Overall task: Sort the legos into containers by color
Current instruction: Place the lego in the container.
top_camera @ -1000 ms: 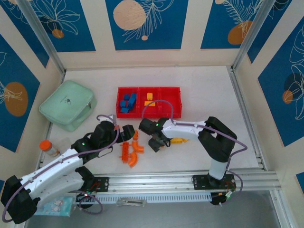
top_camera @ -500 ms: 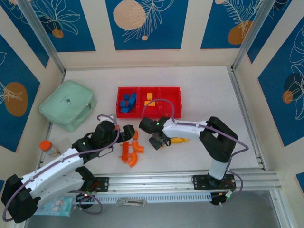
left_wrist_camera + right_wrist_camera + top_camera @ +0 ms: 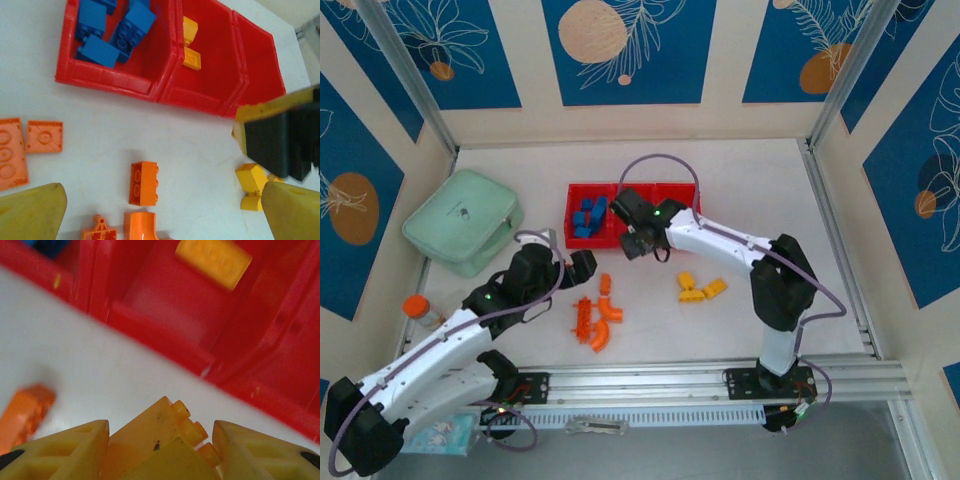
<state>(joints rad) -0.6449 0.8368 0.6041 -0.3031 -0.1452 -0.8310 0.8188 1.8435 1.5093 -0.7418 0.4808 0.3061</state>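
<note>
**Yellow brick short of the tray wall: where the drop could fail**

The right end effector (image 3: 638, 242) grips a yellow brick (image 3: 150, 437), which sits skewed between its fingers (image 3: 70, 447) with the studs tipped toward the red tray (image 3: 160, 342); it hangs just on the near side of the tray's front wall, roughly in line with the middle compartment (image 3: 210, 67), where two yellow bricks (image 3: 191, 44) lie; the blue bricks (image 3: 110, 30) fill the compartment to the left.

The likeliest slip is an early release; with the brick not yet over the wall, it would probably land on the table (image 3: 740, 200) or bounce off the rim. Because the brick is held crooked, it may tumble as the fingers part; the divider to the blue side is near, so a sideways roll could put yellow among blue. A low approach is another risk; the fingers or the brick could catch the front wall and shove the tray, which looks light enough to slide, and that would spoil the aim for every later drop.

The left end effector (image 3: 578, 270) is spread wide with nothing in it, above the orange bricks (image 3: 600, 318) and near the right arm; if both move at once across this narrow stretch they could knock each other, or scatter the loose bricks.
</note>
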